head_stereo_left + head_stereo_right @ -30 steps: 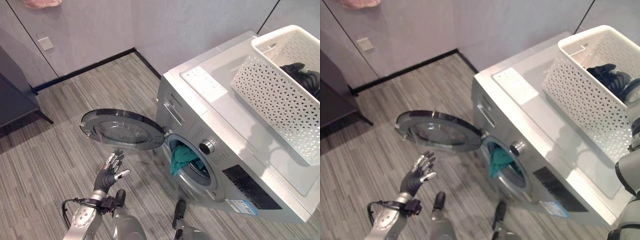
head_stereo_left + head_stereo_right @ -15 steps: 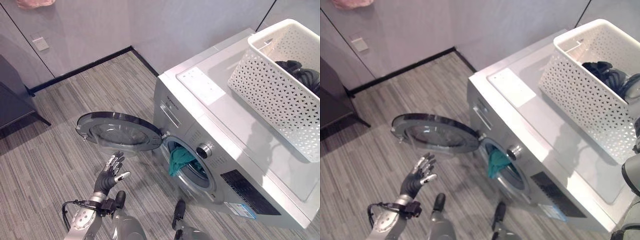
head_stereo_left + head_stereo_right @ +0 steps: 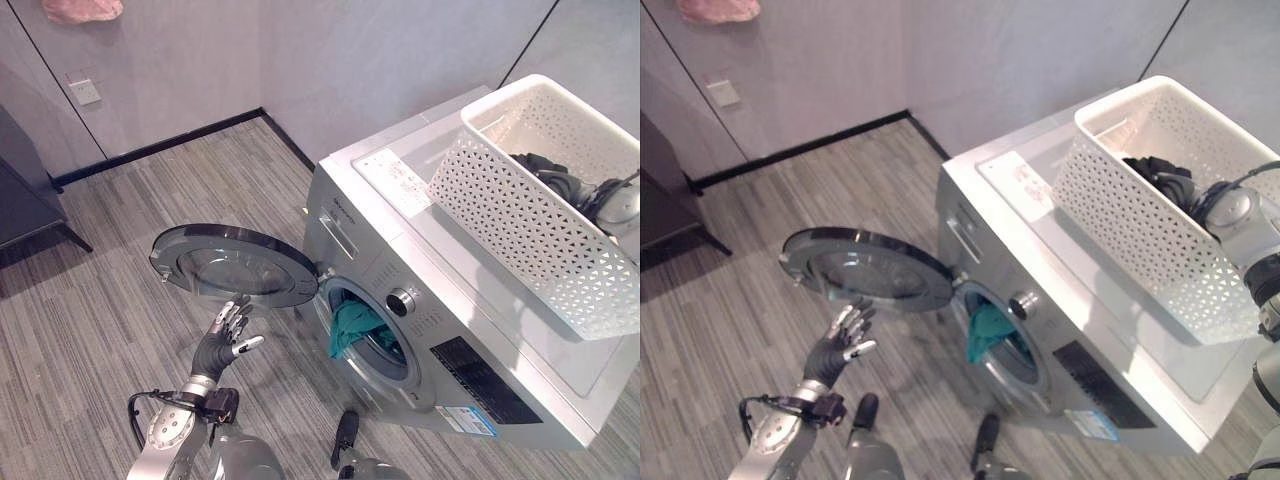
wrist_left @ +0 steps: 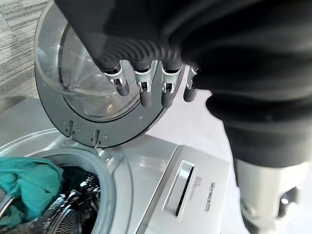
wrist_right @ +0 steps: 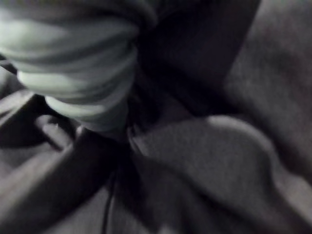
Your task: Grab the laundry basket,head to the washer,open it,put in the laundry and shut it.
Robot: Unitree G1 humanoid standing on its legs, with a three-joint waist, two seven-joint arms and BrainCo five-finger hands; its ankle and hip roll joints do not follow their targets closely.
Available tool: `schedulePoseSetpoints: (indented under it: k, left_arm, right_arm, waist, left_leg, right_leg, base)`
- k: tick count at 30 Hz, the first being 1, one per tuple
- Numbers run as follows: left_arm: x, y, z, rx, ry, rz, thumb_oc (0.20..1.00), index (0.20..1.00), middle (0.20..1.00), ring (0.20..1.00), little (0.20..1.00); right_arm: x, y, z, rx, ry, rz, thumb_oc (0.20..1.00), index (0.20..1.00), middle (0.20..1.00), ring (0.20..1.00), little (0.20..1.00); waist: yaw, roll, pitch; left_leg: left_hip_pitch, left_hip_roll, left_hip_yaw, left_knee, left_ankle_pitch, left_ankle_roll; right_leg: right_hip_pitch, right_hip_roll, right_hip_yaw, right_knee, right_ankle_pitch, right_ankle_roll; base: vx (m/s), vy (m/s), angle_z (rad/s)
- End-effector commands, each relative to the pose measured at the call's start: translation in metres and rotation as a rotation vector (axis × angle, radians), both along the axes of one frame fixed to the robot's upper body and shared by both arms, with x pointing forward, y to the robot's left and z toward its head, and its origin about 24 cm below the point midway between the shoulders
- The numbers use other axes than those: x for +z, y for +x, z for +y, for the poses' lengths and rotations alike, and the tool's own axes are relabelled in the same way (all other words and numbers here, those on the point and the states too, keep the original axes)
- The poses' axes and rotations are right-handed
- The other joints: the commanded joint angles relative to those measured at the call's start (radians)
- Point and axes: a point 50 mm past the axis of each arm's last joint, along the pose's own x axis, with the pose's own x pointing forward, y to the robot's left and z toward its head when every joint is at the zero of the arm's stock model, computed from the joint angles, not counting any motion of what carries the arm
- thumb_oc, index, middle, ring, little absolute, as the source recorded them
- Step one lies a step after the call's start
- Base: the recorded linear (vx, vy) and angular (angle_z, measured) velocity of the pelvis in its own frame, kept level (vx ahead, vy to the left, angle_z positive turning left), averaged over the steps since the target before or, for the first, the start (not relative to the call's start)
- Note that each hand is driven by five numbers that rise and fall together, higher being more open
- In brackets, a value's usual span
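Note:
A silver washer (image 3: 440, 300) stands with its round door (image 3: 230, 265) swung open to the left. A teal cloth (image 3: 350, 322) hangs out of the drum opening, seen close as the teal cloth (image 4: 27, 187) in the left wrist view. The white laundry basket (image 3: 520, 215) rests on the washer's top with dark laundry (image 3: 555, 180) inside. My left hand (image 3: 222, 340) is open, fingers straight, just below the door's near rim and holding nothing. My right arm reaches over the basket's right end; my right hand (image 5: 83, 73) is sunk in the dark laundry (image 5: 219, 161).
Striped grey floor lies left of the washer. A dark cabinet (image 3: 20, 200) stands at the far left by the wall, which has a socket plate (image 3: 87, 92) and a black skirting. The washer's detergent drawer (image 4: 187, 183) is closed.
The camera has shifted, so the whole scene sits differently. My right hand has moved sideways and closed its fingers on the dark laundry. My left hand stays open below the door.

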Motion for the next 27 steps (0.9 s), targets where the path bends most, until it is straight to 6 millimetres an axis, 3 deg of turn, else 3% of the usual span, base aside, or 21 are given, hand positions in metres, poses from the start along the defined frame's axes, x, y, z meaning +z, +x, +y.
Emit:
schedulePoseSetpoints:
  k: [1, 4, 5, 6, 7, 8, 12, 21, 27]
  left_arm:
    - [0.029, 0.007, -0.003, -0.054, 0.063, -0.158, 1.0, 1.0, 1.0, 1.0, 1.0]
    - [0.03, 0.008, 0.0, -0.04, 0.071, -0.163, 1.0, 1.0, 1.0, 1.0, 1.0]
    - [0.031, 0.009, 0.003, -0.014, 0.08, -0.165, 1.0, 1.0, 1.0, 1.0, 1.0]
    - [0.031, 0.01, 0.004, -0.009, 0.084, -0.166, 1.0, 1.0, 1.0, 1.0, 1.0]
    - [0.031, 0.01, 0.005, -0.007, 0.083, -0.167, 1.0, 1.0, 1.0, 1.0, 1.0]
    - [0.033, 0.011, 0.007, 0.007, 0.089, -0.17, 1.0, 1.0, 1.0, 1.0, 1.0]
    - [0.035, 0.011, 0.012, 0.038, 0.107, -0.171, 1.0, 1.0, 1.0, 1.0, 1.0]
    - [0.036, 0.011, 0.017, 0.073, 0.121, -0.149, 1.0, 1.0, 1.0, 1.0, 1.0]
    - [0.035, 0.014, 0.017, 0.082, 0.132, -0.15, 1.0, 1.0, 1.0, 1.0, 1.0]
  right_arm:
    - [0.055, -0.012, -0.022, -0.085, 0.093, -0.345, 0.2, 0.2, 0.2, 0.2, 0.2]
    - [0.069, -0.02, -0.036, -0.164, 0.108, -0.459, 0.2, 0.2, 0.2, 0.2, 0.2]
    - [0.089, -0.032, -0.054, -0.273, 0.111, -0.603, 0.2, 0.2, 0.2, 0.2, 0.2]
    - [0.097, -0.035, -0.059, -0.314, 0.112, -0.656, 0.2, 0.2, 0.2, 0.2, 0.2]
    - [0.097, -0.035, -0.059, -0.313, 0.111, -0.657, 0.2, 0.2, 0.2, 0.2, 0.2]
    - [0.116, -0.044, -0.068, -0.403, 0.13, -0.778, 0.2, 0.2, 0.2, 0.2, 0.2]
    - [0.151, -0.059, -0.077, -0.538, 0.117, -0.976, 0.2, 0.2, 0.2, 0.2, 0.2]
    - [0.212, -0.083, -0.067, -0.65, 0.203, -1.322, 0.2, 0.2, 0.2, 0.2, 0.2]
    - [0.241, -0.099, -0.05, -0.594, 0.102, -1.498, 0.2, 0.2, 0.2, 0.2, 0.2]
  waist:
    - [0.017, -0.094, 0.0]
    - [0.011, -0.099, -0.011]
    - [0.004, -0.102, -0.025]
    - [0.004, -0.105, -0.03]
    - [0.003, -0.104, -0.029]
    - [0.002, -0.108, -0.04]
    - [0.0, -0.109, -0.054]
    - [0.005, -0.118, -0.076]
    - [0.008, -0.134, -0.087]
  left_leg:
    - [0.233, 0.049, -0.065, 0.094, 0.373, 0.006]
    - [0.242, 0.052, -0.059, 0.087, 0.373, 0.008]
    - [0.253, 0.054, -0.052, 0.078, 0.373, 0.01]
    - [0.254, 0.053, -0.051, 0.077, 0.373, 0.011]
    - [0.255, 0.053, -0.05, 0.077, 0.373, 0.011]
    - [0.259, 0.054, -0.05, 0.073, 0.372, 0.012]
    - [0.266, 0.055, -0.049, 0.072, 0.366, 0.016]
    - [0.278, 0.053, -0.058, 0.073, 0.355, 0.018]
    - [0.282, 0.054, -0.068, 0.08, 0.337, 0.019]
  right_leg:
    - [0.115, -0.033, 0.02, 0.009, -0.193, 0.044]
    - [0.121, -0.032, 0.023, 0.009, -0.194, 0.043]
    - [0.128, -0.032, 0.025, 0.009, -0.195, 0.043]
    - [0.128, -0.032, 0.025, 0.009, -0.195, 0.044]
    - [0.129, -0.032, 0.025, 0.009, -0.195, 0.044]
    - [0.131, -0.031, 0.026, 0.009, -0.194, 0.044]
    - [0.138, -0.031, 0.03, 0.009, -0.196, 0.044]
    - [0.158, -0.037, 0.027, 0.009, -0.197, 0.05]
    - [0.169, -0.04, 0.025, 0.009, -0.197, 0.055]
  base:
    - [0.03, 0.007, -0.05]
    - [0.02, 0.013, -0.04]
    - [0.03, 0.01, -0.04]
    - [0.03, 0.01, -0.04]
    - [0.0, 0.012, -0.06]
    - [0.0, 0.013, -0.05]
    - [0.0, 0.0, 0.0]
    - [0.02, 0.012, 0.04]
    - [0.02, 0.011, 0.01]
